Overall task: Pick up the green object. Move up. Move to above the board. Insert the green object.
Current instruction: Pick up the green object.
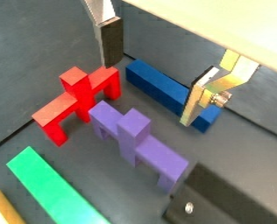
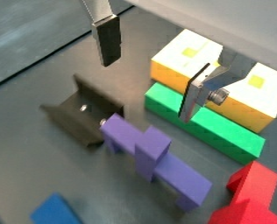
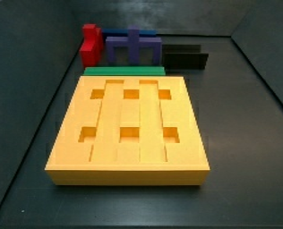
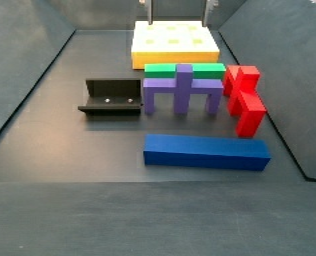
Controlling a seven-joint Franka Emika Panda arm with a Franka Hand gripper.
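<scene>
The pick-up step is in hand: the end effector (image 2: pixel 152 68) hangs spread and empty above the pieces (nothing sits between its silver fingers). Below it, the green object (image 2: pixel 207 123) lies flat against the board (image 2: pixel 186 55), beside the purple block (image 2: pixel 152 157). Next it should descend, straddle the bar and close.

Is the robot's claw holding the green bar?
No, in a wrist view the gripper hangs open and empty above the floor while the green bar lies against the board.
</scene>
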